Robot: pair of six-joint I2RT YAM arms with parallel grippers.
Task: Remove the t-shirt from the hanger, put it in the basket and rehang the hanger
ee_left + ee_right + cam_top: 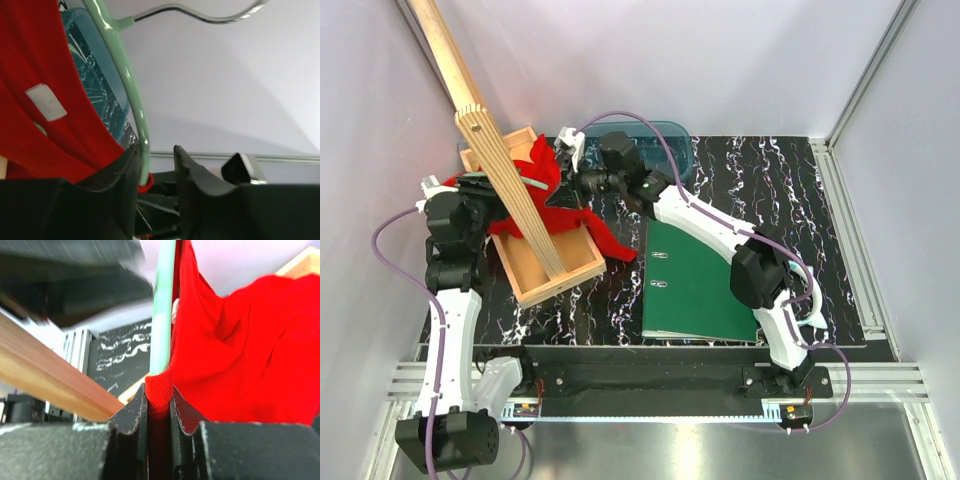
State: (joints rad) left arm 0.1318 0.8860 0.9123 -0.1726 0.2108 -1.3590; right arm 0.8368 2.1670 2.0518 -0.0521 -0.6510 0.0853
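Note:
The red t-shirt (546,203) is bunched over the wooden box, partly behind the slanted plywood pole. Only a short piece of the mint-green hanger (532,184) shows in the top view. In the left wrist view the hanger's arm (132,85) runs down between my left gripper's (156,150) fingers. It rests against the left finger, with a gap to the other, so the gripper is open. The metal hook (200,15) shows above, and the t-shirt (30,50) hangs at the left. My right gripper (158,387) is shut on a red fold of the t-shirt (240,350) that wraps the hanger's arm (162,315).
The plywood pole (510,190) leans across a shallow wooden box (555,275) at the left. A green binder (695,285) lies flat in the middle of the black marbled table. A blue see-through tub (665,140) stands at the back. White walls close in on both sides.

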